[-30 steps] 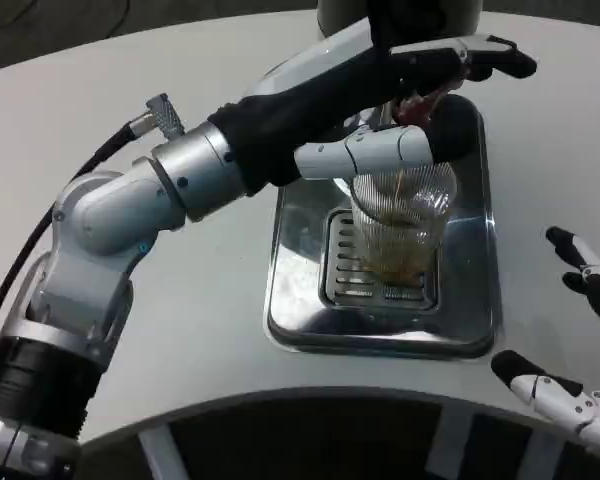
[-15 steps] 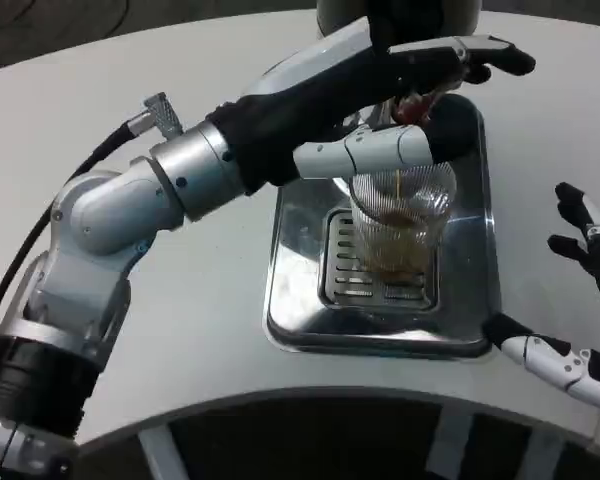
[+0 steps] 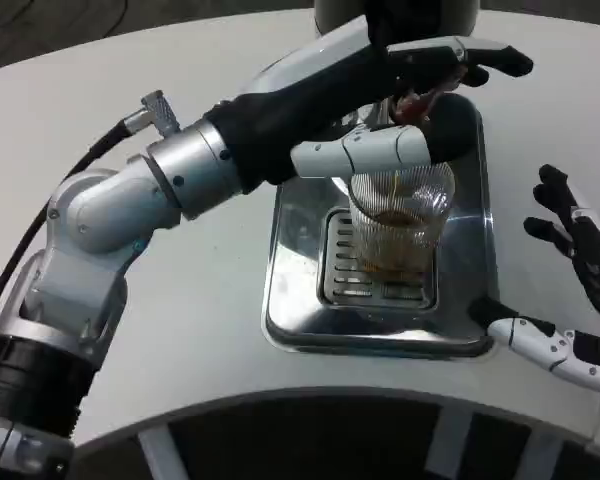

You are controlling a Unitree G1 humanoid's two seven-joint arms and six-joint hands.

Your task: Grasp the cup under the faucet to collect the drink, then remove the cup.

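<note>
I see my left hand point(image 3: 420, 100) up top reaching over the cup point(image 3: 398, 225), grip unclear, while my right hand point(image 3: 570, 290) hangs spread and empty at lower right.

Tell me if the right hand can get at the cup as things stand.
Probably yes. The right hand is open beside the tray, and the cup has its right side bare; the left hand reaches across above it.

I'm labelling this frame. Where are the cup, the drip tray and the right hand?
cup point(image 3: 398, 235): head view, on its ribbed glass wall.
drip tray point(image 3: 300, 225): head view, on its bare steel floor left of the grate.
right hand point(image 3: 570, 290): head view, on the middle of the hand.
</note>
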